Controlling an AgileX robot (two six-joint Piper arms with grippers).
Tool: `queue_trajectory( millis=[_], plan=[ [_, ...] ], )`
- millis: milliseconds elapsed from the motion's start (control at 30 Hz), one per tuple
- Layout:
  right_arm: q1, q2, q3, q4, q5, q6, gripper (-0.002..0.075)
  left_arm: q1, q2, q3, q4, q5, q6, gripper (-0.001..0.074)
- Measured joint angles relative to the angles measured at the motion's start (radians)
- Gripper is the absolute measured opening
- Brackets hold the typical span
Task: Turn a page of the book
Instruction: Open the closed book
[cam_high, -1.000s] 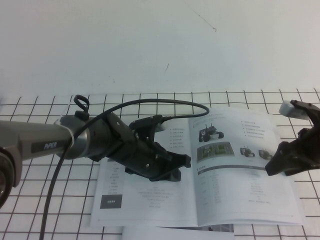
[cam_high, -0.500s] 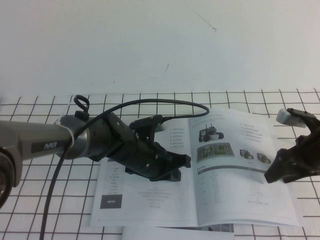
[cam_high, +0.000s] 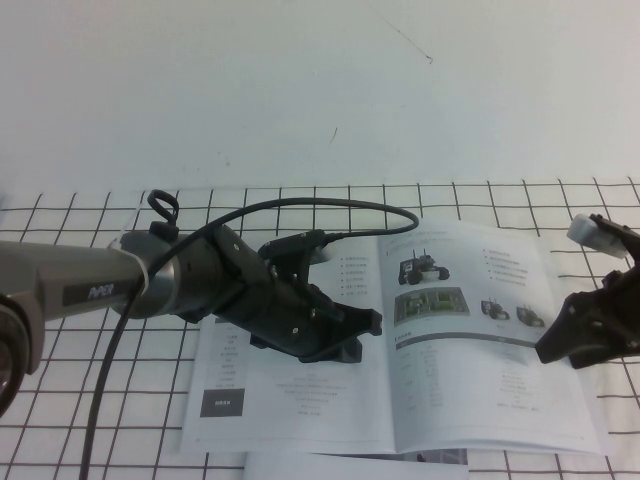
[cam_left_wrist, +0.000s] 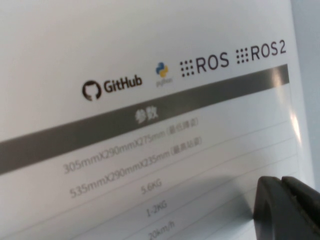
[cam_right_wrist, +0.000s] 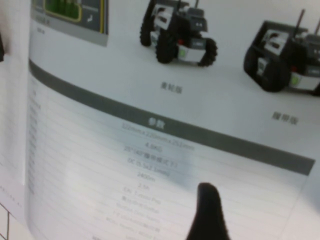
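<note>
The book (cam_high: 300, 400) lies open and flat on the checked cloth. Its right-hand page (cam_high: 480, 390) shows wheeled-robot photos (cam_right_wrist: 180, 32) and a grey-barred table (cam_right_wrist: 165, 122). My left gripper (cam_high: 345, 340) is shut and empty, its tip resting on the left leaf close to the spine. The left wrist view shows its fingers (cam_left_wrist: 287, 207) closed together on that leaf's table, below the grey bar (cam_left_wrist: 145, 115). My right gripper (cam_high: 560, 345) hangs low over the page's outer right edge. In the right wrist view the right gripper (cam_right_wrist: 207, 212) shows over the table lines.
A white sheet edge (cam_high: 330, 465) peeks out under the book's front edge. The black-grid cloth (cam_high: 100, 440) covers the table around the book. A plain white surface (cam_high: 300, 90) lies behind. The left arm and its cable (cam_high: 120, 285) stretch across from the left.
My right gripper has dropped lower toward the page's right edge, then shifted slightly right. The left gripper and the book have not moved.
</note>
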Motion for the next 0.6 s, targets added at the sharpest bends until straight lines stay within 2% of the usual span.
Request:
queue_trajectory(
  millis=[400, 600],
  plan=[
    [-0.021, 0.007, 0.000, 0.017, 0.019, 0.002, 0.0484, 0.000, 0.000, 0.000, 0.000, 0.000, 0.000, -0.0004],
    [-0.023, 0.012, 0.003, 0.089, 0.042, -0.074, 0.0484, 0.000, 0.000, 0.000, 0.000, 0.000, 0.000, -0.0004]
  ],
)
